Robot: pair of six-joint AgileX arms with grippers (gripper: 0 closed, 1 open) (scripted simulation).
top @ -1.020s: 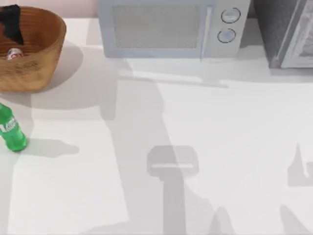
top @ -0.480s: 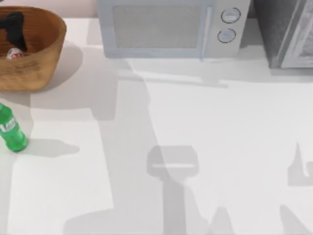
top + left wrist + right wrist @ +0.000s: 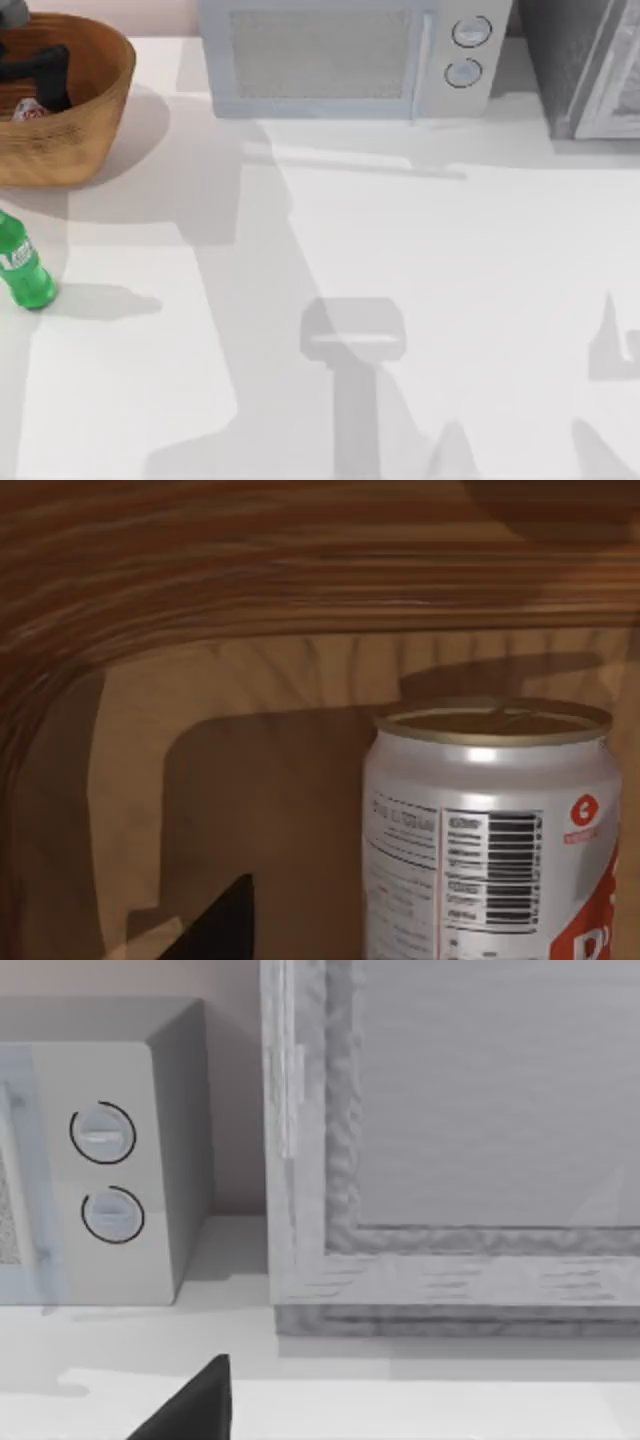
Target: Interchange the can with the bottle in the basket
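A: Where is the left gripper (image 3: 45, 85), and what are its jaws doing?

B: It's down inside the basket (image 3: 95, 120), just beside the can (image 3: 28, 110). How far apart the jaws stand I cannot tell; the left wrist view catches one dark fingertip (image 3: 220, 925) low against the wicker floor.

A: The can?

B: It stands upright in the basket: a smooth white cylinder with red print, a barcode and a pale metal rim. That detail is plain from the wrist, while the top view gives a small patch of it.

A: The basket?

B: Round, orange-brown, ribbed weave, at the table's far left.

A: The bottle (image 3: 22, 262)?

B: Green plastic with a white label, on the table in front of the basket.

A: The right arm?

B: Parked, facing a microwave (image 3: 110, 1170).
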